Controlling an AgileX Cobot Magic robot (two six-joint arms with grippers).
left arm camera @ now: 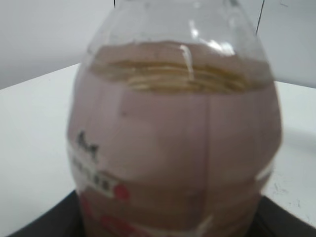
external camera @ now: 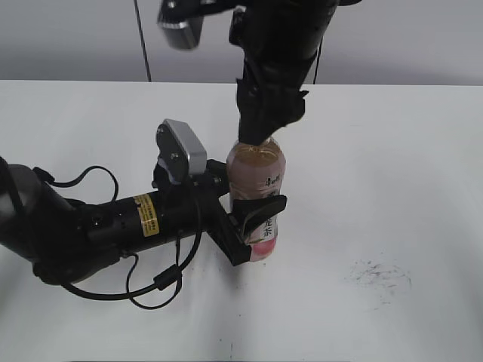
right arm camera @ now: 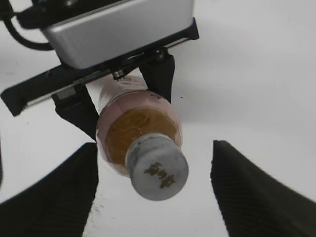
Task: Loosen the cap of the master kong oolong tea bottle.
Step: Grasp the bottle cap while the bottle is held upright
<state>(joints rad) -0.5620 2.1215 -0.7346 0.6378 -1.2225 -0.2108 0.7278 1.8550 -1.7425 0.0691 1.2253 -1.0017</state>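
Between open right gripper (right arm camera: 157, 190) fingers: the cap (right arm camera: 157, 169).

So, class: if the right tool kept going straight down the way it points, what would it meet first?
Most likely the cap of the tea bottle: the right tool hangs above it, fingers open on either side, with the cap between them.

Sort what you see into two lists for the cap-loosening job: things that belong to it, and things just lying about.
Belongs to the job:
- tea bottle, upright, gripped low on its body
- cap, still on the neck
- left hand, shut on the bottle
- right hand, open, fingers either side of the cap

Just lying about:
- white table
- dark scuff marks on the table
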